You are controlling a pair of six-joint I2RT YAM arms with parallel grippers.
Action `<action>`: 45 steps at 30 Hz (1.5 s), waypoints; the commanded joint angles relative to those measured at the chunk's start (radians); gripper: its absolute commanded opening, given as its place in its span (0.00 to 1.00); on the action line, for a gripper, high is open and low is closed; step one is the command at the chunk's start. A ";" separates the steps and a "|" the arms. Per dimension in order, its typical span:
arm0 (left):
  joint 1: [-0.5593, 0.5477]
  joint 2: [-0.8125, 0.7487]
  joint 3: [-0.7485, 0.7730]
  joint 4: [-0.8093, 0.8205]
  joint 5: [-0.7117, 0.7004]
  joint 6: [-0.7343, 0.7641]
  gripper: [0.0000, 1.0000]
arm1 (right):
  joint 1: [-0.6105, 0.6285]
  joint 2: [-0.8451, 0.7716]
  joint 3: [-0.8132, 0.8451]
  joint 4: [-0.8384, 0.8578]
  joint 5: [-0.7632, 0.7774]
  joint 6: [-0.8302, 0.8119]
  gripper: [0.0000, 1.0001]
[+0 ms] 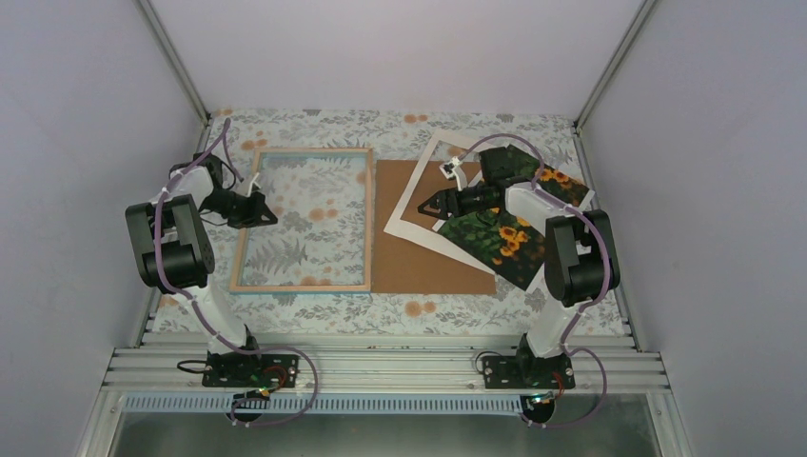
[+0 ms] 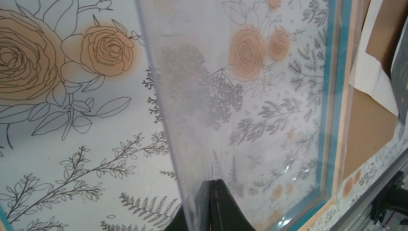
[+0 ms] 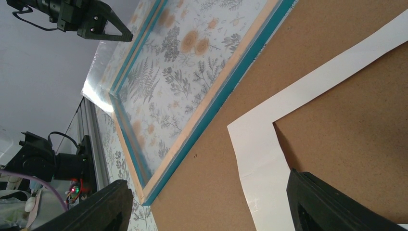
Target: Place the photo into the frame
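pane pinched in left claw; right claw wide open

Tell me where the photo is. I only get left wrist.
Observer: Photo lies face up on the mat, right of the frame, partly under the right arm.
Operator: Left tool has the pane pinched here. Right tool?
Observer: Right tool is open and empty, above the mat's left strip and the board.
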 commanded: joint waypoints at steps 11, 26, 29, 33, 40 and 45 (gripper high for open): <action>0.011 -0.002 0.010 -0.010 -0.075 0.038 0.02 | 0.012 -0.030 -0.011 0.018 -0.005 -0.019 0.80; 0.017 0.005 0.008 -0.004 -0.115 0.056 0.02 | 0.010 -0.029 -0.010 0.016 -0.001 -0.019 0.80; 0.018 0.006 0.012 -0.002 -0.120 0.055 0.02 | 0.011 -0.027 -0.008 0.016 -0.001 -0.020 0.80; 0.020 0.013 0.017 0.000 -0.122 0.053 0.02 | 0.011 -0.028 -0.009 0.017 -0.002 -0.019 0.80; 0.020 0.019 0.015 0.000 -0.131 0.056 0.02 | 0.012 -0.029 -0.008 0.017 -0.003 -0.020 0.80; 0.023 0.019 0.010 0.006 -0.139 0.056 0.02 | 0.010 -0.028 -0.008 0.016 -0.003 -0.019 0.80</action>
